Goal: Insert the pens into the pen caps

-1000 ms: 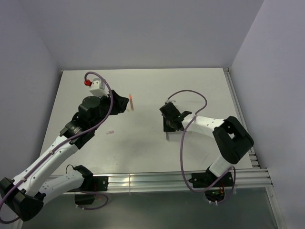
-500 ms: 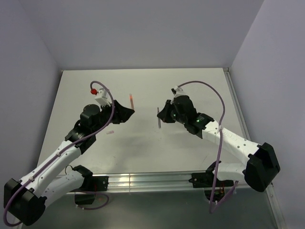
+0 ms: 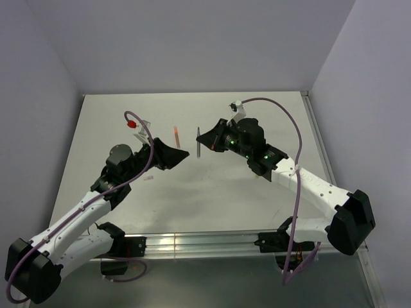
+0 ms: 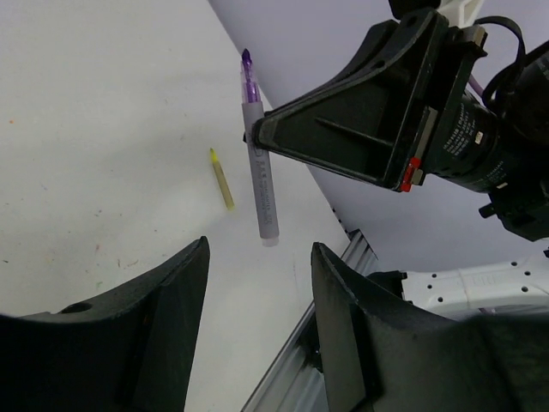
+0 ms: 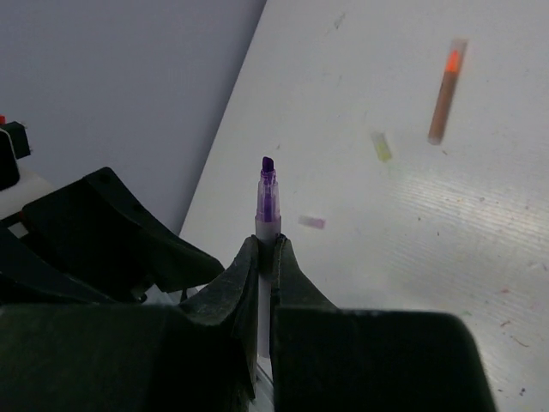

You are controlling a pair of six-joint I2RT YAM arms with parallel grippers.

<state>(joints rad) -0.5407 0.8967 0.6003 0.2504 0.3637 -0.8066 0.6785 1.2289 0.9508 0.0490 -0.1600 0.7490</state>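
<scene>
One tiny pale lilac-pink tube-like pen cap (image 3: 149, 178) lies flat on the white table (image 3: 212, 192), nearest the front edge and just beside the left arm. Further in, the left gripper (image 3: 182, 154) hangs with its jaws apart and nothing between them, facing the right gripper (image 3: 204, 142), whose jaws are pinched on the barrel of the thin dark purple-grey pen (image 4: 260, 172), held clear of the table with its bare purple tip sticking out past the fingers. Beyond both grippers the thin orange-red pen (image 3: 174, 135) lies on the table, apart from them, while the left wrist view shows the thin yellow-green pen (image 4: 222, 178) lying flat on the surface past the held one.
</scene>
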